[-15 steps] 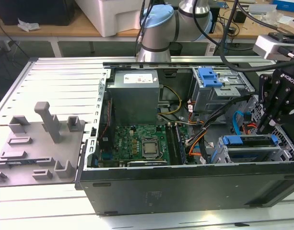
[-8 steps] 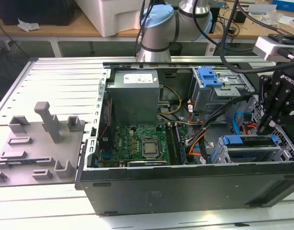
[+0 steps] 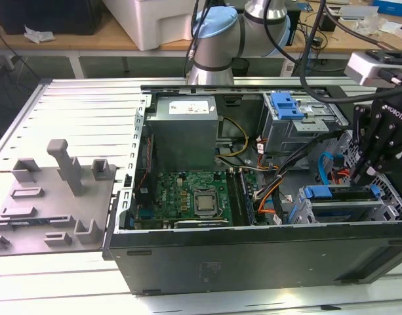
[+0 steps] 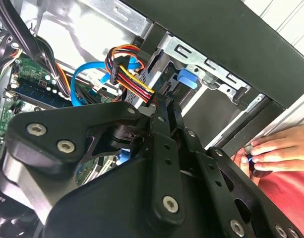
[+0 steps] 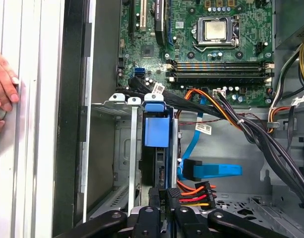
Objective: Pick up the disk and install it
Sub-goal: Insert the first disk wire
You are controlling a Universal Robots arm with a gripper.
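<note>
Gripper [image 4: 165,103]: black two-finger claw, nearest the lens in both wrist views. Fingers are drawn together with a thin slit between them and something most likely clamped. Tips stand at the exposed end of the disk, just beside the power plug. It sits at the right edge of the exterior view, reaching down into the case.

Table [image 3: 82,105]: slatted aluminium top, spanning the exterior view.

Computer case [image 3: 253,256]: black tower lying on its side, open, centre to right of the exterior view.

Fixture [image 3: 50,197]: grey moulded tray with upright pegs, at the exterior view's lower left, touching the case.

Power supply [image 3: 184,131]: grey box, upper centre of the case.

Motherboard [image 3: 187,193]: green, processor socket filled, below the power supply in the exterior view.

Drive cage [image 3: 392,211]: bare metal, at the exterior view's lower right.

Disk [image 5: 154,134]: seated edge-on in that drive cage, blue carrier tab showing.

Data cable [image 5: 211,171]: flat, blue, beside the disk.

Power plug [image 5: 194,194]: black, with red, yellow and orange wires.

Hand [image 5: 2,84]: a person's, fingers resting on the table slats outside the case wall.
</note>
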